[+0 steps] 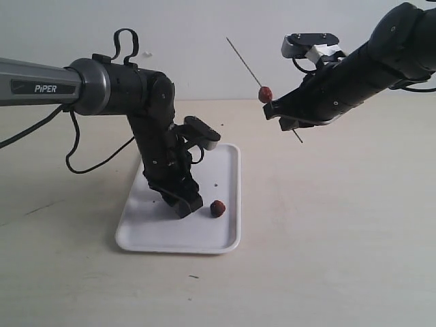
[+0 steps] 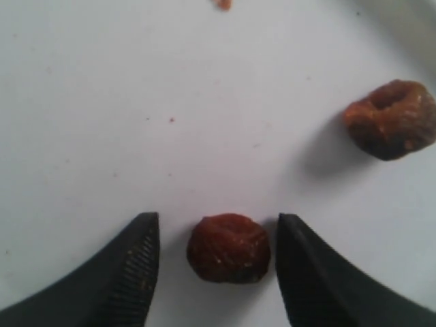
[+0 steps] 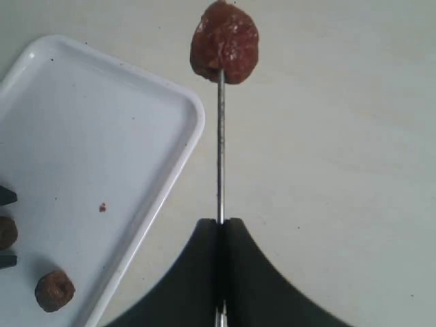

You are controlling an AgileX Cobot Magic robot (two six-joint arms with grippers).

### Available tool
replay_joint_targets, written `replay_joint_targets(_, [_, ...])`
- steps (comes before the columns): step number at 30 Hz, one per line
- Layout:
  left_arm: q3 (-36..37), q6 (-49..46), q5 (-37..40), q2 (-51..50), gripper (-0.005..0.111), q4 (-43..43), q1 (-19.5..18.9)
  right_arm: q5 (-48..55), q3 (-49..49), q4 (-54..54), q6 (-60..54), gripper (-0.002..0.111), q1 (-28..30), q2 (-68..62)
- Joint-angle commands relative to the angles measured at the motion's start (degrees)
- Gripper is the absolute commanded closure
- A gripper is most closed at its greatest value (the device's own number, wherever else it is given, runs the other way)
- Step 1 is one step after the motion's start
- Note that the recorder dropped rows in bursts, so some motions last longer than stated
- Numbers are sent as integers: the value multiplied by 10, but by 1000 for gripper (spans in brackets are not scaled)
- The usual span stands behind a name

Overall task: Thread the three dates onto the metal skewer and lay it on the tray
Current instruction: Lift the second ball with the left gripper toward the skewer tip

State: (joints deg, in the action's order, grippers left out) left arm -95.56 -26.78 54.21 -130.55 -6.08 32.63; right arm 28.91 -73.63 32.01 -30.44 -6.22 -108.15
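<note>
My right gripper [image 3: 219, 221] is shut on the metal skewer [image 3: 220, 143], held up in the air to the right of the tray [image 1: 225, 235]. One date [image 1: 266, 94] is threaded on the skewer, a little above the fingers. My left gripper [image 2: 216, 238] is low over the tray and open. A second date [image 2: 229, 248] lies on the tray between its two fingers with a gap on each side. The third date [image 2: 391, 118] lies on the tray beside it, apart from the gripper. In the exterior view only that third date [image 1: 217, 208] shows on the tray.
The white tray [image 3: 170, 102] sits on a pale tabletop [image 1: 340, 238]. A small reddish crumb [image 3: 102, 207] lies on the tray. The left arm [image 1: 109, 85] reaches in over the tray's left side. A white wall stands behind.
</note>
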Motion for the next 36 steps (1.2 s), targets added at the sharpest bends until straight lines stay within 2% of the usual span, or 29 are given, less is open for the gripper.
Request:
replay_joint_targets(1, [2, 0, -5, -10, 63, 0, 0, -8, 1, 0, -5, 108, 2, 2])
replay_joint_targets(5, [2, 0, -5, -10, 76, 0, 0, -8, 1, 0, -5, 108, 2, 2])
replay_joint_targets(16, [2, 0, -12, 7, 76, -6, 0, -8, 1, 0, -5, 108, 2, 2])
replay_joint_targets(21, [2, 3, -41, 40, 76, -31, -7, -2, 1, 0, -5, 108, 2, 2])
replay_joint_targets(26, [2, -18, -70, 75, 76, -127, -42, 4, 1, 0, -5, 108, 2, 2])
replay_joint_targets(29, [2, -45, -74, 87, 76, -214, -74, 9, 1, 0, -5, 108, 2, 2])
replay_joint_targets(32, [2, -90, -74, 93, 76, -327, -115, 12, 1, 0, -5, 108, 2, 2])
replay_joint_targets(36, [2, -185, -53, 90, 76, -534, -178, 35, 1, 0, -9, 108, 2, 2])
